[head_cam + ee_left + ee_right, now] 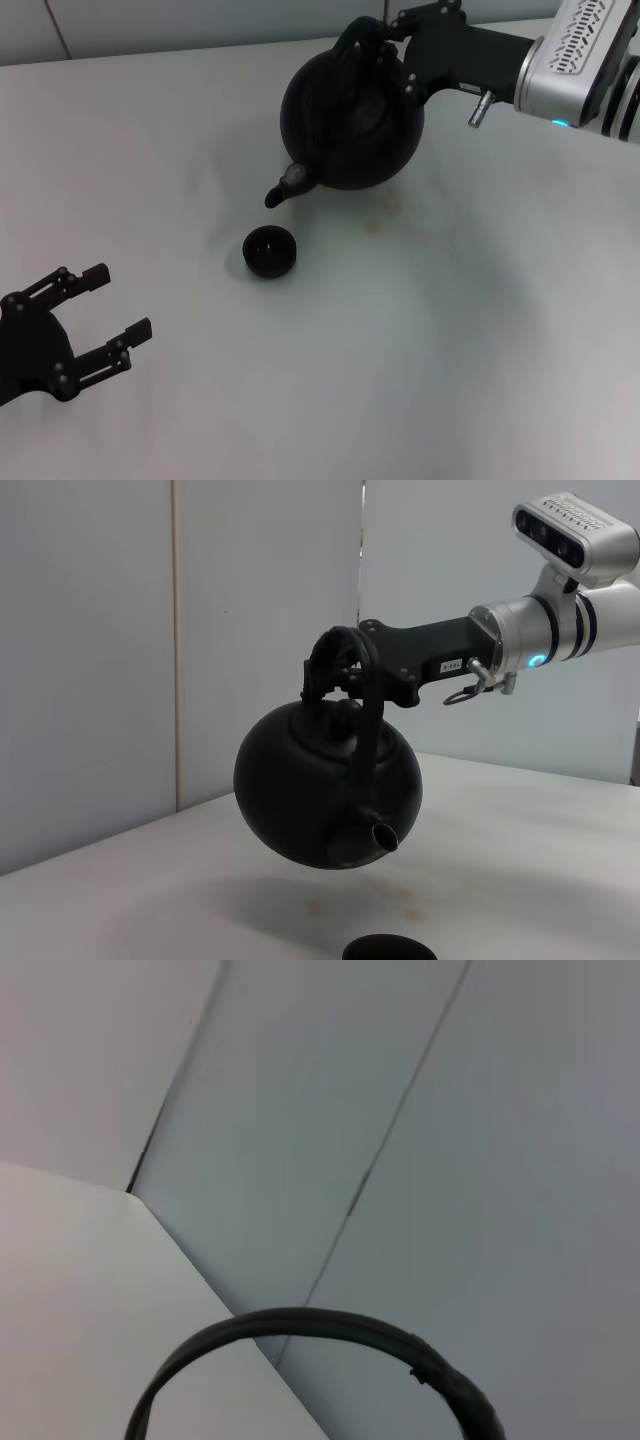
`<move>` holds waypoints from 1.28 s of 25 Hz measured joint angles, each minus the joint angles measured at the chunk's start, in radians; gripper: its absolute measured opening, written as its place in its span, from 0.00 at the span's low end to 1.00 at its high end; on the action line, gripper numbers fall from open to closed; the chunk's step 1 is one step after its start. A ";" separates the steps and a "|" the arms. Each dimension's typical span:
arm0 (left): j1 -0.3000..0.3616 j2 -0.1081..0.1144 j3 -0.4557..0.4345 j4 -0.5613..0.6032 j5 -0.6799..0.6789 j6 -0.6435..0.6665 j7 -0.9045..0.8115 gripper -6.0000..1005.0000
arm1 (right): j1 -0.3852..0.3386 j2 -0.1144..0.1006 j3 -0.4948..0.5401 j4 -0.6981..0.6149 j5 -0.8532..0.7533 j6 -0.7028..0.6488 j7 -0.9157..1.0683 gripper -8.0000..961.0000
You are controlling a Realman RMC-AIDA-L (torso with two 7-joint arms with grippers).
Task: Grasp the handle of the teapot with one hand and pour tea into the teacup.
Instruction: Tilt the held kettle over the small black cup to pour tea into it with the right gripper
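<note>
The black teapot (350, 125) hangs in the air above the white table, tilted with its spout (285, 186) pointing down toward the teacup. My right gripper (372, 42) is shut on the arched handle (352, 48) at the top of the pot. The small black teacup (269, 250) stands on the table just below and in front of the spout. The left wrist view shows the tilted teapot (325, 790), its handle (340, 650) in the right gripper (335, 672), and the cup's rim (388, 948). The right wrist view shows only the handle's arc (320, 1328). My left gripper (105, 320) is open at the near left.
The white table (450, 330) has faint brownish stains (375, 222) right of the cup. Grey wall panels (150, 630) stand behind the table's far edge.
</note>
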 joint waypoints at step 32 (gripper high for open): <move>-0.011 -0.003 -0.009 0.000 -0.003 -0.003 -0.011 0.79 | -0.018 0.001 -0.147 -0.056 0.080 -0.003 -0.212 0.10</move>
